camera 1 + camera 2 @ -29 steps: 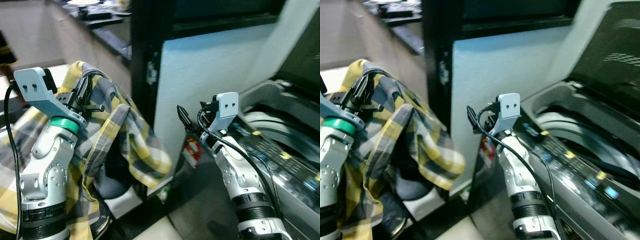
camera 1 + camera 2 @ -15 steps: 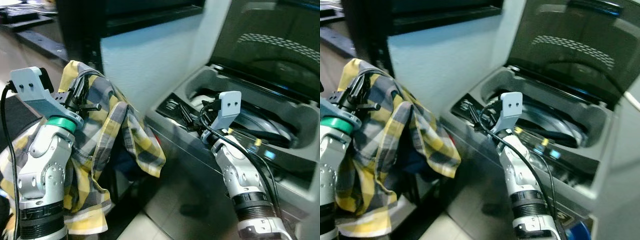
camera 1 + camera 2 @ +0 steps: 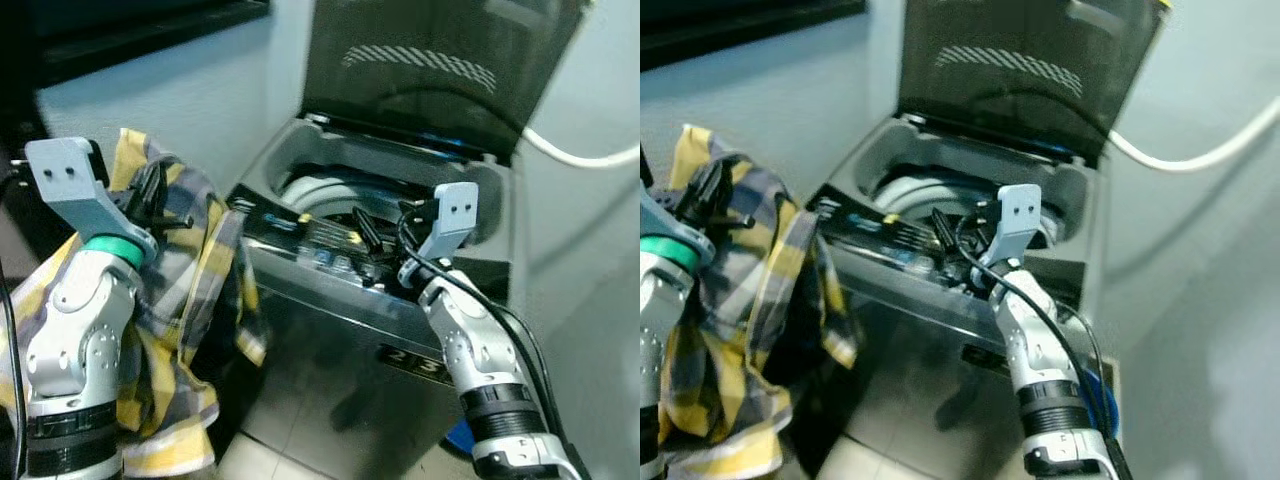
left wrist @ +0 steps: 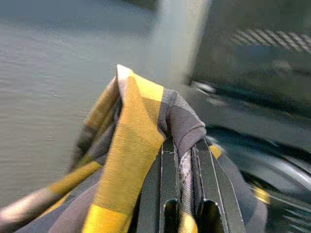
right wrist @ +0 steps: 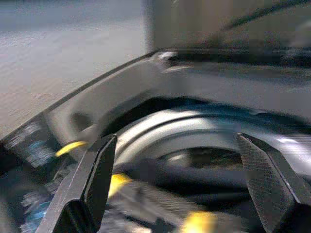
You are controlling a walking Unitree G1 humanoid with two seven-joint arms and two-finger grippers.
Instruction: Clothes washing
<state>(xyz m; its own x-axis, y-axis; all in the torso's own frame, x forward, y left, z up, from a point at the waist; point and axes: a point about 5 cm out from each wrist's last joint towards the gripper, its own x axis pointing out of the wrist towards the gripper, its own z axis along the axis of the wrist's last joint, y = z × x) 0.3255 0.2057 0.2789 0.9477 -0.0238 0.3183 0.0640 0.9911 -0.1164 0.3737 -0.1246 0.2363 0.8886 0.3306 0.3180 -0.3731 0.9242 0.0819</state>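
A pale blue-grey wall (image 3: 200,100) runs behind the scene, lit softly and evenly. A dark horizontal band (image 3: 130,30) crosses its upper part. A white hose (image 3: 580,158) curves across the wall on the other side. Light floor tiles (image 3: 260,462) show low down, with a small blue object (image 3: 1102,395) nearby.

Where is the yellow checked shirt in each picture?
Left eye view: the shirt hangs on the left, held up by the left gripper.
Right eye view: far left, draped beside the washing machine.
Left wrist view: pinched between the black fingers, in the middle.
Right wrist view: I cannot find it there.
Shared landmark: the washing machine's open drum.
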